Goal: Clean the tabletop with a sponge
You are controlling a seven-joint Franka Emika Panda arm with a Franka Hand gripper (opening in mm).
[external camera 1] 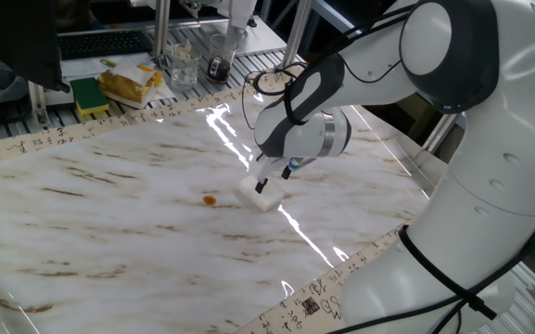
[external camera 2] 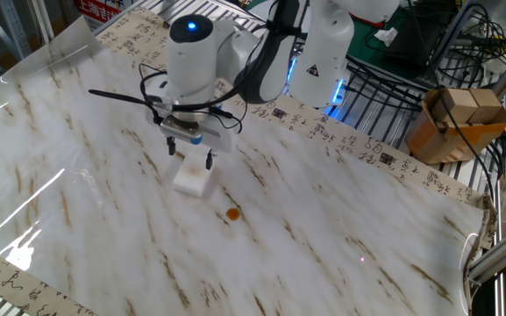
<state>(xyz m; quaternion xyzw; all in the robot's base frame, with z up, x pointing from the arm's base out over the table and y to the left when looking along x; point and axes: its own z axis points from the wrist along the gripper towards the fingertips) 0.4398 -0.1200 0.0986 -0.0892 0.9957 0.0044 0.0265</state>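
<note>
Gripper (external camera 2: pixel 190 155) hangs just above the sponge (external camera 2: pixel 192 180) on the tabletop (external camera 2: pixel 340 237), fingers spread, holding nothing.

Small white soft rectangular sponge (external camera 1: pixel 261 195) (external camera 2: pixel 192 179) lies flat, mid-sheet, on the glossy white marble-look tabletop (external camera 1: pixel 109 223) (external camera 2: pixel 323 228) with brown streaks and a beige character-printed edge band.

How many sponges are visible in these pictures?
2. The white sponge lies on the tabletop just under the open gripper. A green-and-yellow sponge sits beyond the far edge. Others may be hidden.
</note>
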